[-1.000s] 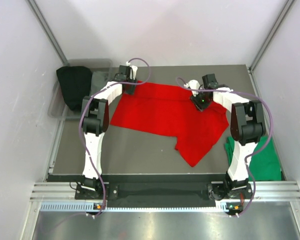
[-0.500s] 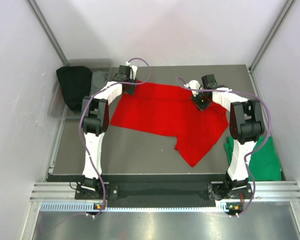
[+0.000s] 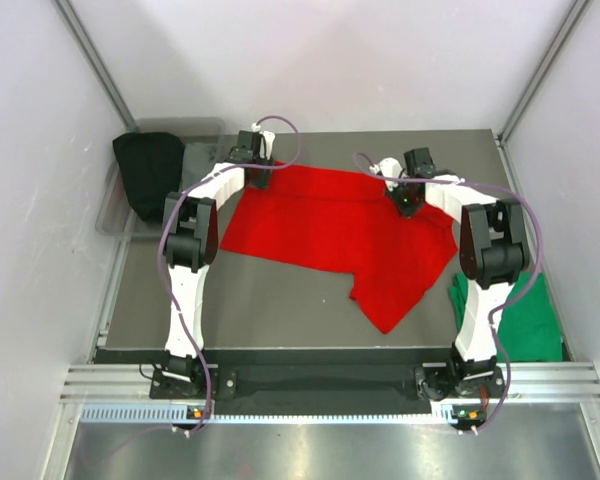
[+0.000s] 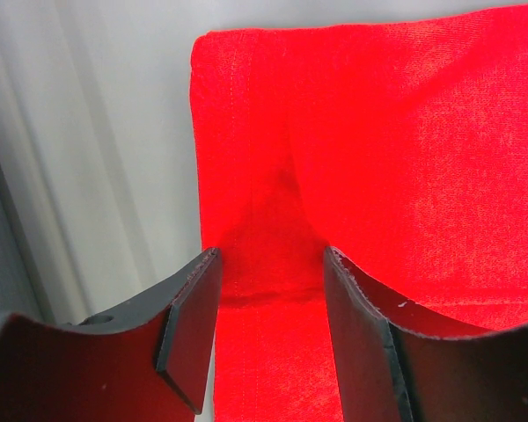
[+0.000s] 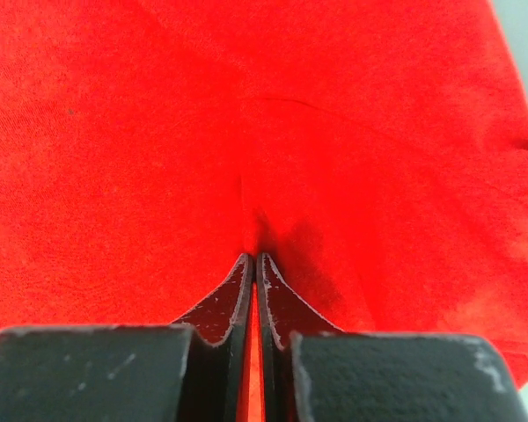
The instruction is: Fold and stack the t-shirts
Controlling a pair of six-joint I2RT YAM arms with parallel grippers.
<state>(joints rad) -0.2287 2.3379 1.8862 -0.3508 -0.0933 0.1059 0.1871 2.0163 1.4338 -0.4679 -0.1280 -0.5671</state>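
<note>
At far edge, red t-shirt [image 3: 340,235] unmoved; left gripper [image 4: 271,262] parted, right gripper [image 5: 253,260] pinching it, shifted slightly.

The tabletop [image 3: 280,295] is a dark grey rectangle filling the middle of the top view, its near edge running along the bottom behind a metal rail [image 3: 320,378]. A red shirt [image 3: 350,235] lies spread on it from upper left of centre down to the right. Its upper edge is close to the far side, and one pointed corner reaches toward the lower middle. The cloth is mostly flat, with slight creases. The lower left of the tabletop is bare. A green shirt [image 3: 530,318] lies folded flat at the right edge in the lower right of the frame; whether it rests fully on the tabletop cannot be told.
</note>
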